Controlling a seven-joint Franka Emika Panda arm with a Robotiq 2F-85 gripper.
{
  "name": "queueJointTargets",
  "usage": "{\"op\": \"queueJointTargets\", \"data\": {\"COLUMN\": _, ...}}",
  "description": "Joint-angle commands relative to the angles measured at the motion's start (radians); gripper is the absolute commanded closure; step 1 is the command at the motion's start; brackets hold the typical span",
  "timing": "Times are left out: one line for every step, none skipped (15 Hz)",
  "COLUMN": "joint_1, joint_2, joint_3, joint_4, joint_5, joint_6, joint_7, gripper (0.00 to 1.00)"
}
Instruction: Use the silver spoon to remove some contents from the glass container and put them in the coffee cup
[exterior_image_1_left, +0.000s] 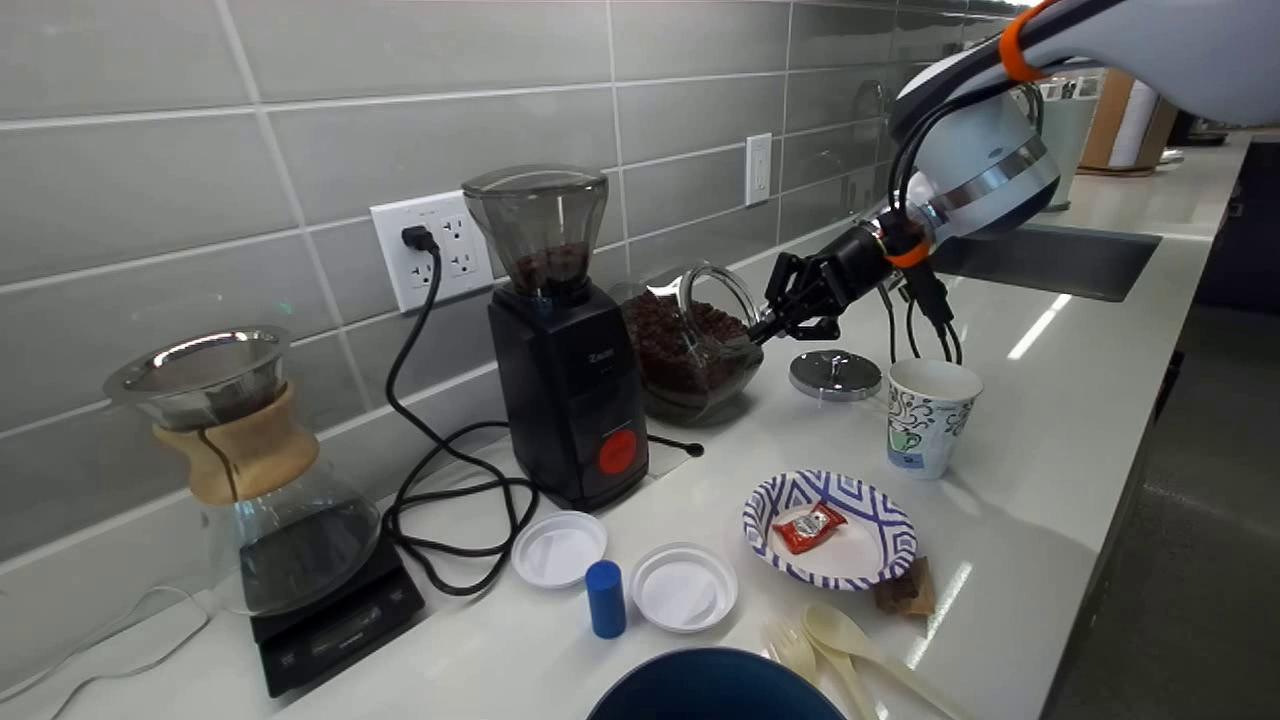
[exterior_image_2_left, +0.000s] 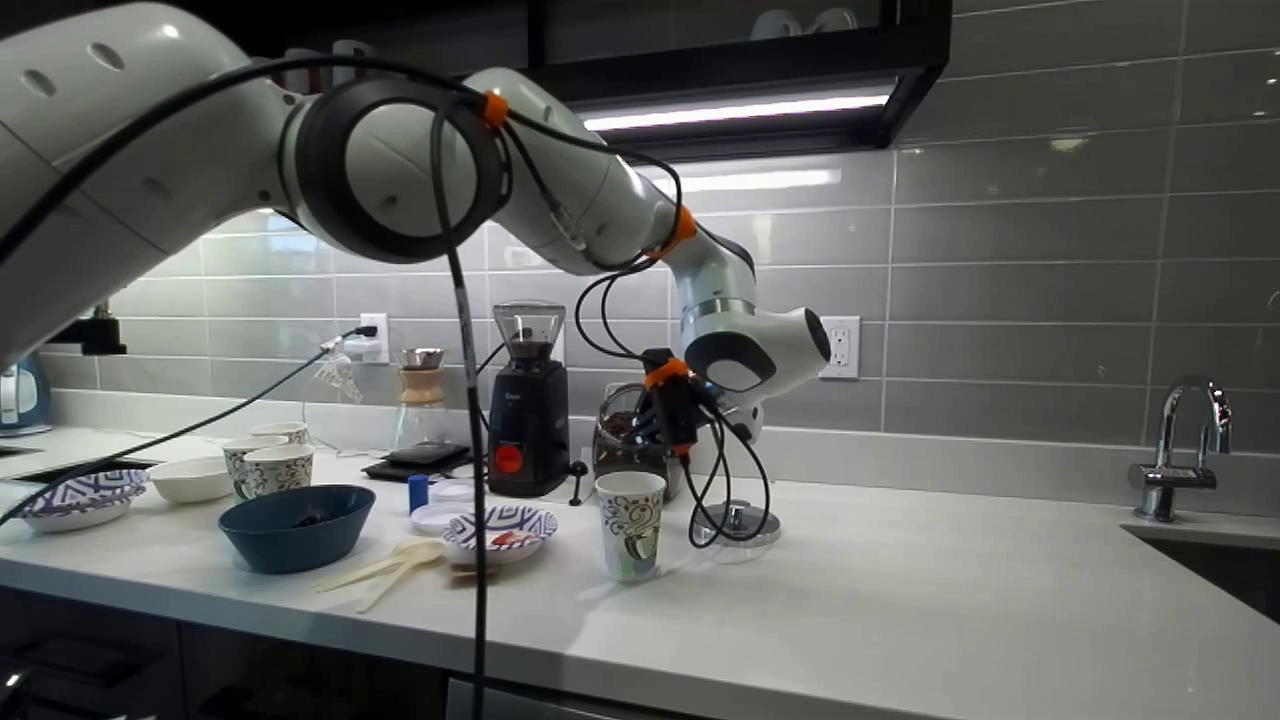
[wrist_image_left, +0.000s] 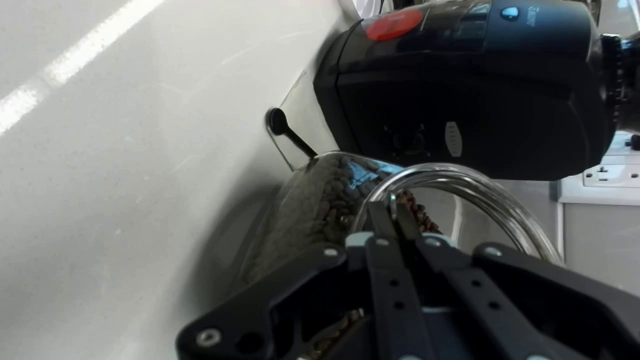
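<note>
In an exterior view, the gripper (exterior_image_1_left: 757, 333) slants down to the mouth of the glass container (exterior_image_1_left: 738, 362), clear and rounded, with dark brown beans (exterior_image_1_left: 660, 335) inside. In an exterior view, the coffee cup (exterior_image_2_left: 630, 527), white with dark scrolls, stands upright on the desk (exterior_image_2_left: 900, 590). In the wrist view, the gripper pinches the silver spoon (wrist_image_left: 393, 204) at the container's mouth; a thin, bright sliver shows, its long axis pointing forward from the fingertips; the rest is hidden.
</note>
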Motion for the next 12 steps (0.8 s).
{"op": "queueJointTargets", "data": {"joint_1": 0.007, "joint_2": 0.041, "joint_3": 0.007, "joint_4": 0.057, "joint_5": 0.023, "joint_6": -0.019, "joint_7": 0.029, "gripper": 1.00}}
{"op": "queueJointTargets", "data": {"joint_1": 0.006, "joint_2": 0.042, "joint_3": 0.009, "joint_4": 0.058, "joint_5": 0.026, "joint_6": -0.020, "joint_7": 0.027, "gripper": 1.00}}
{"op": "queueJointTargets", "data": {"joint_1": 0.006, "joint_2": 0.044, "joint_3": 0.010, "joint_4": 0.059, "joint_5": 0.028, "joint_6": -0.021, "joint_7": 0.025, "gripper": 0.99}}
{"op": "queueJointTargets", "data": {"joint_1": 0.004, "joint_2": 0.047, "joint_3": 0.012, "joint_4": 0.062, "joint_5": 0.033, "joint_6": -0.023, "joint_7": 0.022, "gripper": 0.99}}
{"op": "queueJointTargets", "data": {"joint_1": 0.003, "joint_2": 0.049, "joint_3": 0.014, "joint_4": 0.063, "joint_5": 0.035, "joint_6": -0.023, "joint_7": 0.021, "gripper": 0.99}}
{"op": "queueJointTargets", "data": {"joint_1": 0.002, "joint_2": 0.051, "joint_3": 0.016, "joint_4": 0.064, "joint_5": 0.040, "joint_6": -0.023, "joint_7": 0.018, "gripper": 0.99}}
{"op": "queueJointTargets", "data": {"joint_1": -0.001, "joint_2": 0.052, "joint_3": 0.019, "joint_4": 0.064, "joint_5": 0.048, "joint_6": -0.024, "joint_7": 0.015, "gripper": 0.99}}
{"op": "queueJointTargets", "data": {"joint_1": -0.002, "joint_2": 0.054, "joint_3": 0.019, "joint_4": 0.064, "joint_5": 0.053, "joint_6": -0.025, "joint_7": 0.009, "gripper": 0.99}}
{"op": "queueJointTargets", "data": {"joint_1": -0.003, "joint_2": 0.055, "joint_3": 0.020, "joint_4": 0.063, "joint_5": 0.057, "joint_6": -0.027, "joint_7": 0.007, "gripper": 0.99}}
{"op": "queueJointTargets", "data": {"joint_1": -0.006, "joint_2": 0.057, "joint_3": 0.023, "joint_4": 0.063, "joint_5": 0.063, "joint_6": -0.029, "joint_7": 0.003, "gripper": 0.99}}
{"op": "queueJointTargets", "data": {"joint_1": -0.012, "joint_2": 0.057, "joint_3": 0.027, "joint_4": 0.062, "joint_5": 0.072, "joint_6": -0.032, "joint_7": -0.007, "gripper": 0.99}}
{"op": "queueJointTargets", "data": {"joint_1": -0.015, "joint_2": 0.055, "joint_3": 0.028, "joint_4": 0.059, "joint_5": 0.081, "joint_6": -0.032, "joint_7": -0.015, "gripper": 0.99}}
